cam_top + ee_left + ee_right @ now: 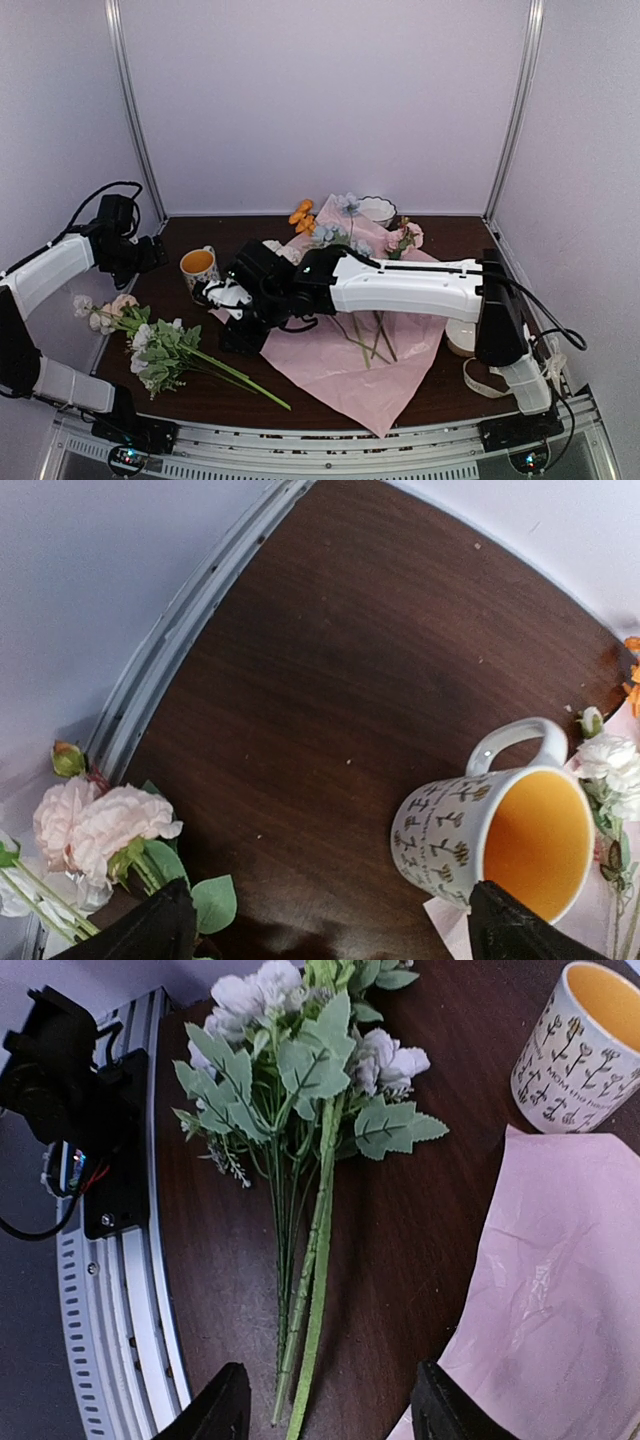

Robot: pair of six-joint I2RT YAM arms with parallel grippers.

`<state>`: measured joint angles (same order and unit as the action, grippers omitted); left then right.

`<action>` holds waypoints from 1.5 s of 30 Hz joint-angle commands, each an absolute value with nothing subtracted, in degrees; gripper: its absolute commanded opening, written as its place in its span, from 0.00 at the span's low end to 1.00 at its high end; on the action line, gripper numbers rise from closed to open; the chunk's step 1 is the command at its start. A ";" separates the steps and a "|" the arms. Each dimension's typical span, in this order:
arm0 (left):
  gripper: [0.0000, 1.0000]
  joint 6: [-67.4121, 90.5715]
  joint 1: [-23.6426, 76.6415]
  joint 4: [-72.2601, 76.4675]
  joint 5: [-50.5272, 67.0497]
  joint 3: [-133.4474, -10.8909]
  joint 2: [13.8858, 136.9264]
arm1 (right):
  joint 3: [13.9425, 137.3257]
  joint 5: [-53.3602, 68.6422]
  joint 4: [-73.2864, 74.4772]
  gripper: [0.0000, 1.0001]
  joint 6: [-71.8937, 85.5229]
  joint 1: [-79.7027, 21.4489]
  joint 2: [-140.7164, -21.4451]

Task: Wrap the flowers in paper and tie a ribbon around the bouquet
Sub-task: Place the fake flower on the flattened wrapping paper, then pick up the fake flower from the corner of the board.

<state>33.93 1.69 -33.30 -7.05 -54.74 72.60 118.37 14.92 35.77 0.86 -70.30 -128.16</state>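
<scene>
Spread black fingers (225,1408) of the right gripper (330,1415) are seen low over the counter (420,1210). The stem ends of the flowers (300,1110) lie between them, untouched by either finger. The flowers are laid flat on the counter's left part, near the paper (550,1300), which is spread pink side up. The left gripper (325,940) is held wide apart and pinches nothing, above bare wood between pale pink blooms and the mug (500,840). The ribbon (478,385) is seen lying near the right arm's base.
</scene>
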 commanded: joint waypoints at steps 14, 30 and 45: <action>0.98 28.78 1.52 -30.76 -4.97 -61.25 72.23 | 126.50 14.36 43.86 0.35 0.91 -73.17 -139.26; 0.98 27.61 1.46 -30.28 -7.11 -60.74 70.60 | 128.93 11.95 45.96 0.29 1.94 -73.17 -141.21; 0.98 27.36 0.74 -29.99 -6.93 -60.69 69.82 | 130.85 10.77 46.14 0.00 4.37 -72.44 -140.50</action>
